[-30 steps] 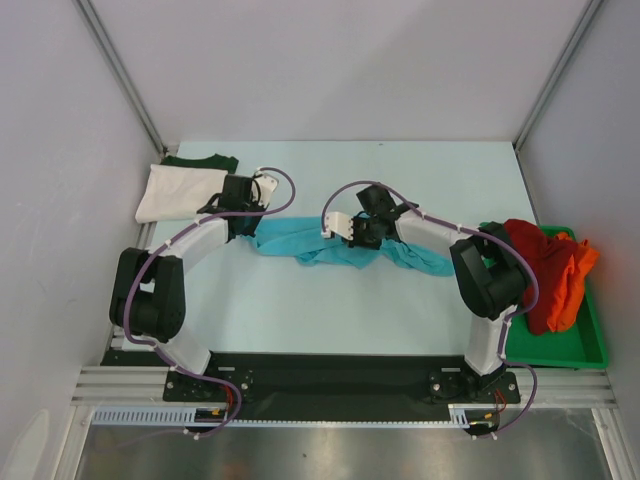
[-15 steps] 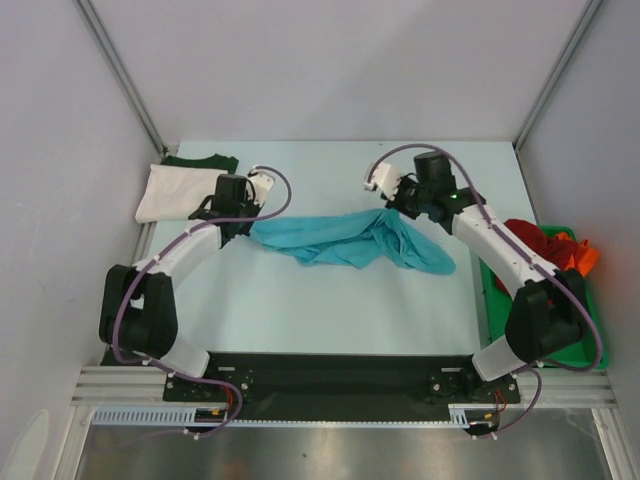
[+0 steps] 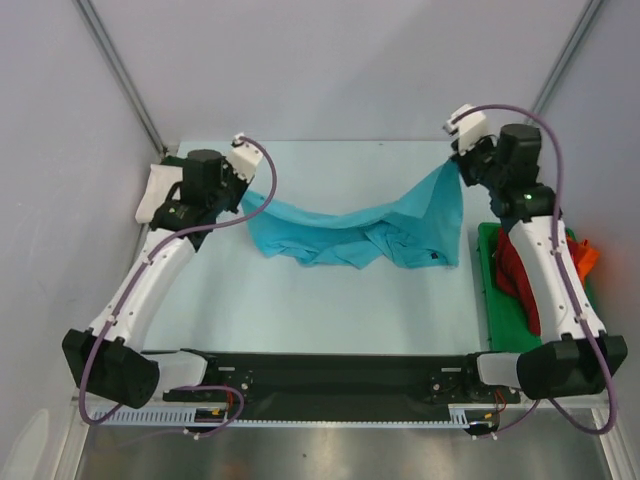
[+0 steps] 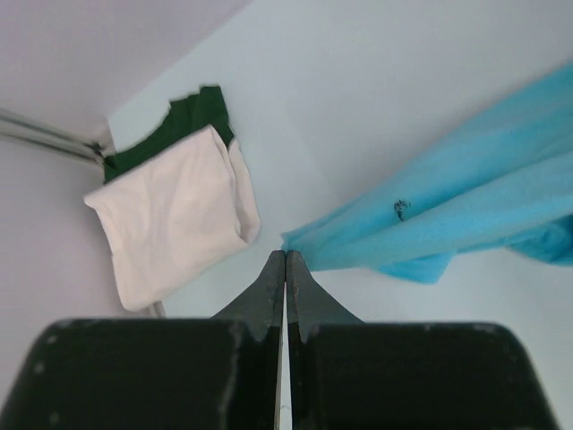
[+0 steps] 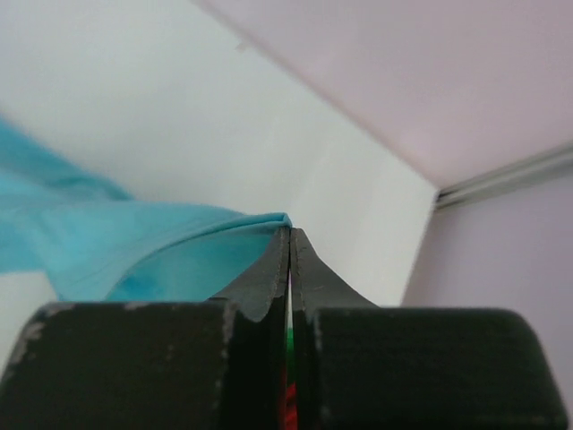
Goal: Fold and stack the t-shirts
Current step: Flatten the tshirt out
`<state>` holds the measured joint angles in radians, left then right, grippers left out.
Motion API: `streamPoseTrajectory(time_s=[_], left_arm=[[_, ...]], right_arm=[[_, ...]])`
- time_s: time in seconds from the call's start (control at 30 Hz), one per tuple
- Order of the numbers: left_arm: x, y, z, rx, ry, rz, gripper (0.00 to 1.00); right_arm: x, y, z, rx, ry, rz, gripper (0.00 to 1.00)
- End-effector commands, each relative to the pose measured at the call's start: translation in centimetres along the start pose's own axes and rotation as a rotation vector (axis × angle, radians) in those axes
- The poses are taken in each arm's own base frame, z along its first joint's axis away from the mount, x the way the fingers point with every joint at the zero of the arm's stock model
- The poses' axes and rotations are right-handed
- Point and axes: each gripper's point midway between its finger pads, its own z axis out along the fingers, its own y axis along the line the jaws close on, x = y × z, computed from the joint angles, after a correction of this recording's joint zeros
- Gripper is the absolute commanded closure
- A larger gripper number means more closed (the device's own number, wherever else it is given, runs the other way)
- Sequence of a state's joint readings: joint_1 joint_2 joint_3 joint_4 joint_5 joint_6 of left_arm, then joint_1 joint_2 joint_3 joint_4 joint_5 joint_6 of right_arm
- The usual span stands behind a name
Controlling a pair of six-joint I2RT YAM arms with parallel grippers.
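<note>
Aloft between the two arms, the turquoise t-shirt point(image 3: 360, 225) hangs stretched over the far half of the tabletop point(image 3: 330, 300), sagging low in the middle. The left pincer point(image 4: 285, 257) and right pincer point(image 5: 289, 233) are each clamped tight on an opposite corner. A white t-shirt point(image 4: 170, 215) lies folded on a dark green t-shirt point(image 4: 192, 112) at far left. A red t-shirt point(image 3: 515, 270) and an orange t-shirt point(image 3: 585, 260) sit heaped in the green tray point(image 3: 500, 315) at right.

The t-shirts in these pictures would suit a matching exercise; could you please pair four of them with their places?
1. turquoise t-shirt
2. white t-shirt
3. dark green t-shirt
4. red t-shirt

A. in the green tray
B. beneath the white one
C. stretched between the left gripper and the right gripper
D. folded, lying on the dark green one

Pairs: 1-C, 2-D, 3-B, 4-A
</note>
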<state>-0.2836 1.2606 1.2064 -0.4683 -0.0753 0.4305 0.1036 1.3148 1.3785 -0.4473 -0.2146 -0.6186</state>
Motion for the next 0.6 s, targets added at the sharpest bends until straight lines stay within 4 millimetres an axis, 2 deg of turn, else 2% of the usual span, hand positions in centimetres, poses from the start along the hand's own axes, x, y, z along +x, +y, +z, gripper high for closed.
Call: streamPoseTrajectory(time_s=[0.0, 0.07, 0.1, 0.17, 0.2, 0.23, 0.27, 0.3, 0.37, 0.4, 0.47, 0.57], left_arm=[[-5.9, 2.6, -4.5, -0.038, -0.135, 0.023, 1.0], [-7.1, 3.2, -5.5, -0.045, -0.156, 0.031, 1.0], [-8.7, 4.0, -6.5, -0.062, -0.194, 0.033, 1.0], [-10.0, 4.4, -7.5, -0.068, -0.213, 0.043, 1.0], [-11.9, 5.2, -9.0, -0.088, -0.26, 0.044, 1.0], [-12.7, 5.1, -9.7, -0.09, -0.277, 0.054, 1.0], [-13.5, 5.7, -10.6, -0.115, -0.297, 0.068, 1.0], [-14.8, 6.3, -12.5, -0.138, -0.349, 0.071, 1.0], [-15.8, 6.7, -14.1, -0.153, -0.392, 0.09, 1.0], [-16.5, 7.2, -15.5, -0.167, -0.424, 0.091, 0.99], [-16.9, 7.7, -16.9, -0.188, -0.448, 0.098, 1.0], [-17.6, 8.1, -19.7, -0.207, -0.51, 0.107, 0.99]], right_arm=[[-6.5, -5.9, -5.2, 0.192, -0.205, 0.078, 1.0], [-7.9, -6.8, -6.3, 0.211, -0.251, 0.126, 1.0], [-7.9, -8.0, -7.1, 0.241, -0.261, 0.144, 1.0], [-10.1, -8.6, -9.2, 0.253, -0.332, 0.169, 1.0], [-10.9, -8.7, -10.0, 0.253, -0.356, 0.167, 1.0], [-12.4, -8.9, -11.9, 0.276, -0.406, 0.15, 1.0], [-13.1, -8.9, -12.7, 0.283, -0.43, 0.149, 1.0], [-13.9, -9.0, -13.8, 0.295, -0.457, 0.145, 1.0], [-15.8, -8.9, -16.6, 0.315, -0.522, 0.127, 1.0], [-16.3, -8.7, -17.4, 0.315, -0.542, 0.123, 1.0], [-17.7, -8.4, -19.9, 0.331, -0.591, 0.104, 1.0], [-18.9, -8.1, -22.6, 0.353, -0.635, 0.098, 1.0]])
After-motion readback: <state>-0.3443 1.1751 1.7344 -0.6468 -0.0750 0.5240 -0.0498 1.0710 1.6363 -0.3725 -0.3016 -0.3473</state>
